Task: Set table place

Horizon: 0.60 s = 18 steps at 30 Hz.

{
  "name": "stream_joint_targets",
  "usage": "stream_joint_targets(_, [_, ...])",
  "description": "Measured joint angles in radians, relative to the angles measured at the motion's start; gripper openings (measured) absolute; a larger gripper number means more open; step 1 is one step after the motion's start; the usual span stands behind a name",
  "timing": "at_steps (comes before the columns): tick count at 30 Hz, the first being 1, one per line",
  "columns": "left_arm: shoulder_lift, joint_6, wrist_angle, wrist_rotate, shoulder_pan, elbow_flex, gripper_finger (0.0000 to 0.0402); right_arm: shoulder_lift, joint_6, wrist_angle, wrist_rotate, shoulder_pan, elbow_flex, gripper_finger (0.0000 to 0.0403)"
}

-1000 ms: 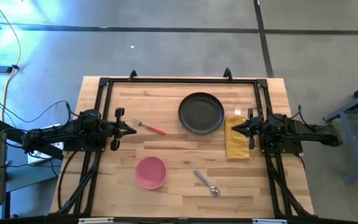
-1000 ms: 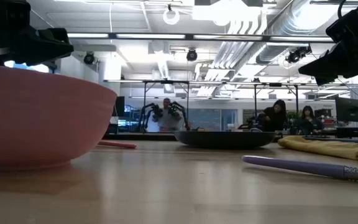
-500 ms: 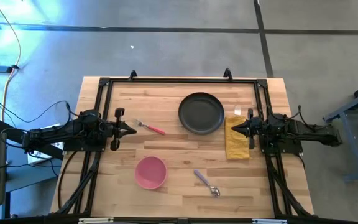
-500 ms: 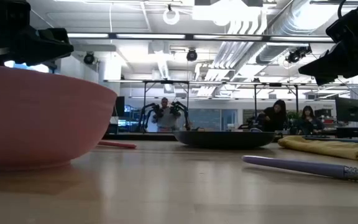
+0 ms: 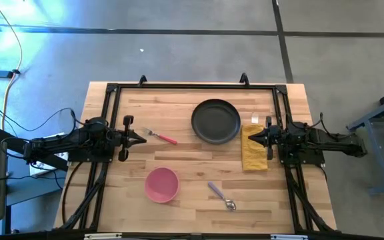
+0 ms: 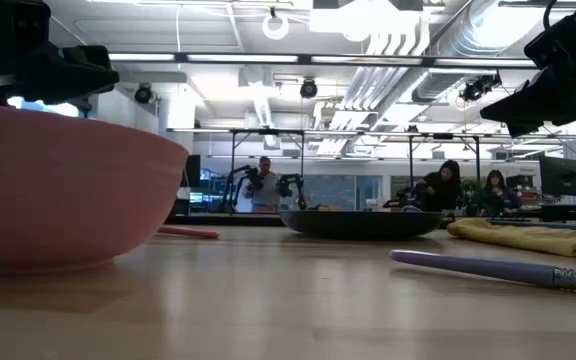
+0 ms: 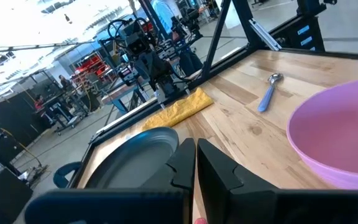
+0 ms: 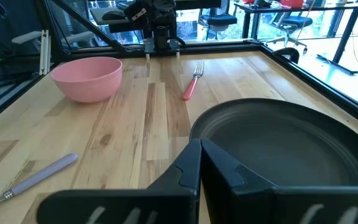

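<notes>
My left claw [image 5: 141,139] hovers over the tabletop's [image 5: 185,200] nine o'clock edge, its fingers pressed together with nothing between them. My right claw [image 5: 251,137] hangs at the three o'clock edge above the napkin's inner border, fingers likewise closed and empty.

Going near to far in the overhead view, taking the middle of the tabletop as the dial: nearest the front edge, at about five o'clock, lies the purple-handled spoon [image 5: 221,195], slanted, its metal bowl toward the front. Just beside it, at about seven o'clock, the pink bowl [image 5: 161,185] sits upright on bare wood, apart from everything else. Farther back, at three o'clock, the folded yellow napkin [image 5: 255,150] lies flat, with my right claw's tips over its edge; whether they touch it I cannot tell. At about ten o'clock the pink-handled fork [image 5: 161,137] rests on the wood just ahead of my left claw's tips, tines toward that claw. Beyond, at about one o'clock, the dark round plate [image 5: 216,121] sits empty, near the napkin but not touching it.

In the low view, people [image 6: 465,188] sit in the room behind the tabletop.
</notes>
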Motion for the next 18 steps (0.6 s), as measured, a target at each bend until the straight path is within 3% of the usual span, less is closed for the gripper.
stream_joint_targets(9, [0.000, -0.311, 0.003, 0.000, 0.000, 0.000, 0.0008, 0.000, 0.000, 0.000, 0.000, 0.000, 0.000, 0.0000])
stream_joint_targets(18, [0.000, -0.583, 0.010, -0.164, 0.000, 0.000, 0.0008, 0.000, -0.024, 0.000, 0.000, 0.000, 0.000, 0.0000])
